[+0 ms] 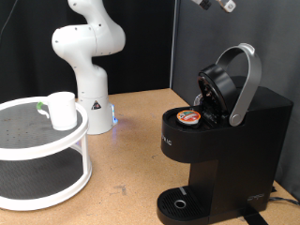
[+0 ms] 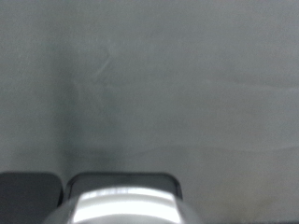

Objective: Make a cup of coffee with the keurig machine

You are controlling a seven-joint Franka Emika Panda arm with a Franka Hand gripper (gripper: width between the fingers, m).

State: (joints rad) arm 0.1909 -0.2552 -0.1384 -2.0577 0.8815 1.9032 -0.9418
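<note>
Standing at the exterior view's right, the keurig machine (image 1: 225, 141) has its arched lid raised, and a pod with an orange foil top (image 1: 189, 117) sits in the open chamber; its drip tray is bare; the cup (image 1: 62, 110) rests on the top tier of a white round stand (image 1: 37, 173) at the left, well apart from the brewer; the end effector (image 1: 215, 4) barely shows at the top edge — released or clenched, I cannot tell; the wrist view gives only blurred grey.
</note>
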